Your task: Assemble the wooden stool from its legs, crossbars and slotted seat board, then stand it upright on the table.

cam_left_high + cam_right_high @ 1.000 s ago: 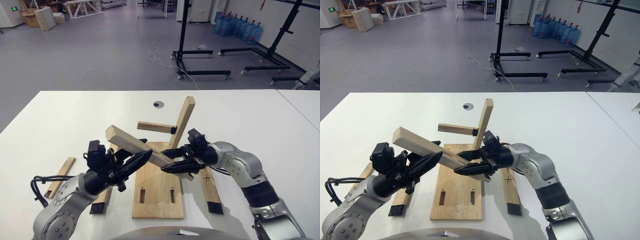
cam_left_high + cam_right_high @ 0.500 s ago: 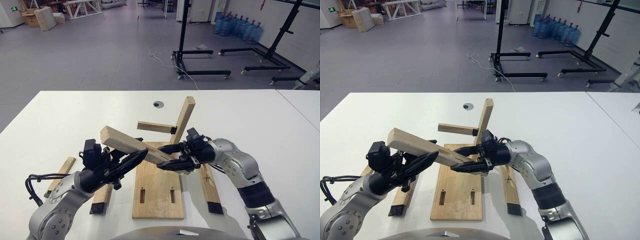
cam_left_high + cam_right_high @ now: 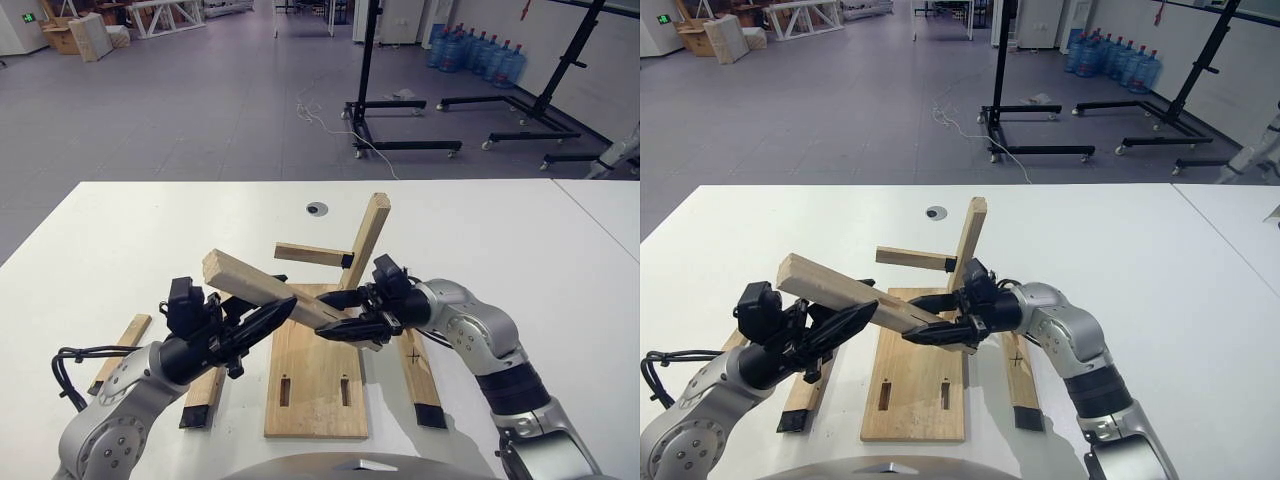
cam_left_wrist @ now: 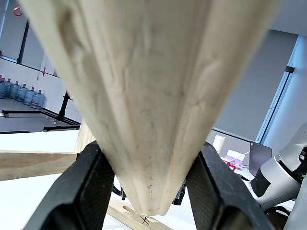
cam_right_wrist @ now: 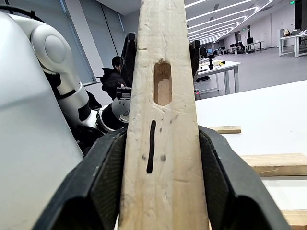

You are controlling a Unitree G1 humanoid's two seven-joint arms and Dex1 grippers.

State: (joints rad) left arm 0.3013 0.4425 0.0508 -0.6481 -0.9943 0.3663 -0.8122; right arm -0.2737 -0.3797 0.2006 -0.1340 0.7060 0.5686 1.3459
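– Wooden leg (image 3: 262, 287): where is it sitting right now?
– It is hanging tilted at the centre of the left eye view, off the desk (image 3: 520, 240), above the slotted seat board (image 3: 315, 395) that is lying flat at bottom centre. Its high end is pointing toward the left of the frame, and its low end is dipping toward the board's right edge.
– And the jaws?
– Both pairs are pinching it. The left jaws are clamping its flat sides about midway. The right jaws are squeezing the lower end, and in the right wrist view a mortise (image 5: 162, 83) is facing the camera.
– How is it going to handle?
– I am judging it stiff, light and dry, so nothing is likely to bend, and the square faces are offering a firm hold. Gripping the flat sides, clear of the mortise and the tip, is looking wisest.
– Anything else?
– An upright leg (image 3: 367, 235) is rising just above centre, carrying a crossbar (image 3: 310, 254); its foot is hidden. A short bar (image 3: 120, 352) is lying at lower left, and a black-tipped piece (image 3: 424, 385) at lower right.
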